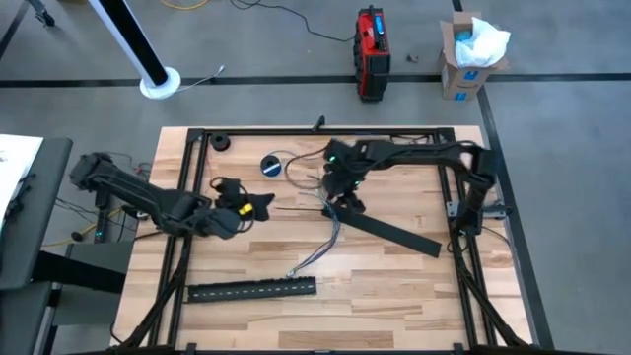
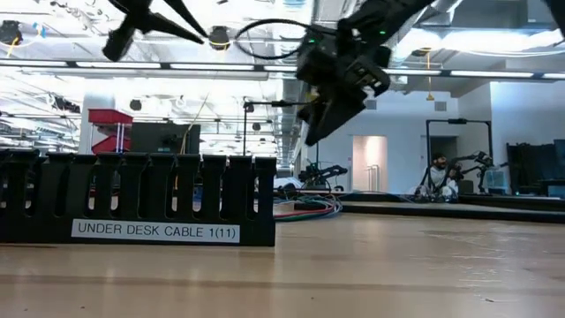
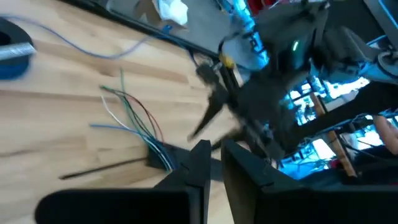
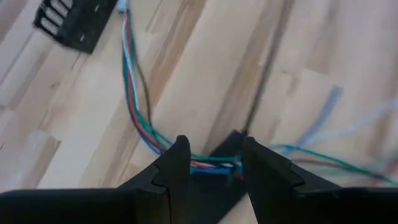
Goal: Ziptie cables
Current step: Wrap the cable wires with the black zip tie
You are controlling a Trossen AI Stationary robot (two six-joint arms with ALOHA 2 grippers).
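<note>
So the cables (image 1: 320, 247) are lying roughly mid-bench, a skinny bundle of green, blue, red, white and dark strands running from under the right gripper (image 1: 342, 200) down toward the slotted black strip (image 1: 252, 289) near the front edge. In the right wrist view the cables (image 4: 138, 106) are passing right between that arm's two fingers, bunched tight there and fanning out loose on either side, so my read is it's about to pinch them together to give a zip tie one neat neck to go around. The fingers look open around the bundle, with just the wires between them. A second black strip (image 1: 392, 232) is lying at a slant just right of the grip point, and I'm guessing it's only parked there. The left gripper (image 1: 258, 205) is hanging over the bench left of centre, pointing toward the bundle, probably waiting to bring the tie in; I can't tell what its fingers are doing. A blue tape roll (image 1: 271, 166) is sitting near the back edge.
</note>
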